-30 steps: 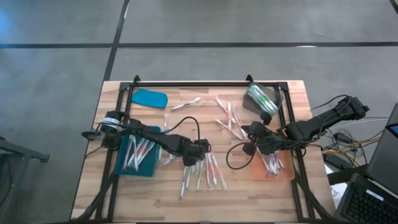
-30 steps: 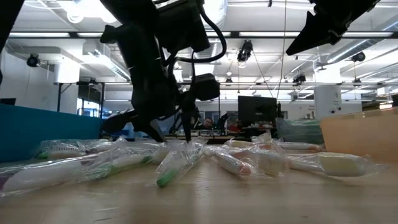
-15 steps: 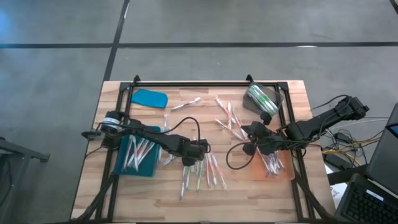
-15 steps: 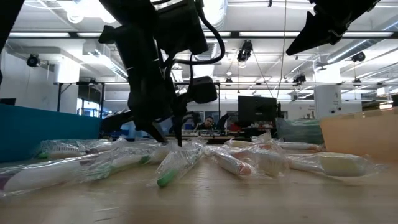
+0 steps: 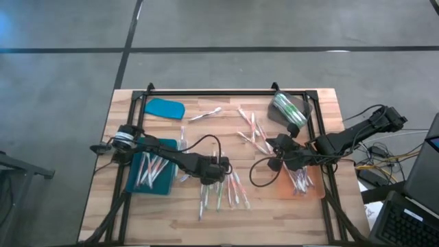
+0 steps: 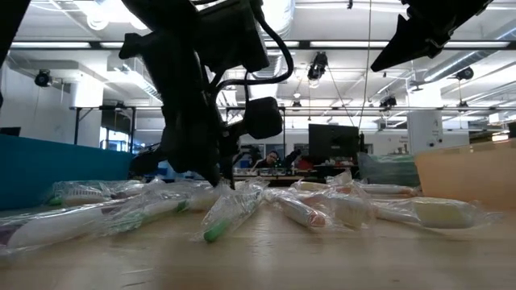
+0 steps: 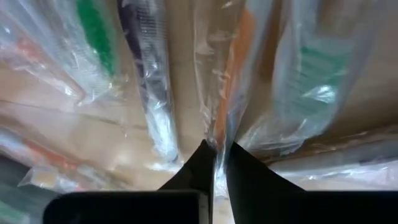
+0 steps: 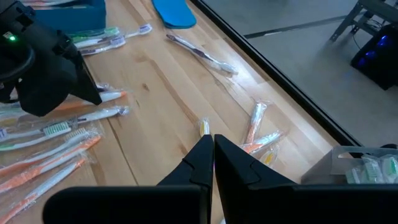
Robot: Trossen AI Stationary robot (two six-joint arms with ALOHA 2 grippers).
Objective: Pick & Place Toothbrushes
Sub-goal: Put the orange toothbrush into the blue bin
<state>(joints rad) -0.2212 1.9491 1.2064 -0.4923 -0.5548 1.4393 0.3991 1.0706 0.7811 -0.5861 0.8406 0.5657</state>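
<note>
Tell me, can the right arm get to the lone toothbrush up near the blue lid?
Probably yes. The right gripper hangs above the table, jaws shut on nothing, and only a few loose toothbrushes lie between it and that toothbrush, though it lies far across the table.

- A robotics lab or workshop floor, by the look of it: a big open hall fills the low view behind the wooden table point(image 6: 266, 258).
- Across the top of that view, long ceiling strip lights point(image 6: 322, 36) and exposed ducts.
- At centre, a dark monitor point(image 6: 330, 143) on a far desk.
- From above, bare grey concrete floor point(image 5: 219, 34) with dark lines.
- At the right edge, loose cables point(image 5: 384, 152) beside the table.
</note>
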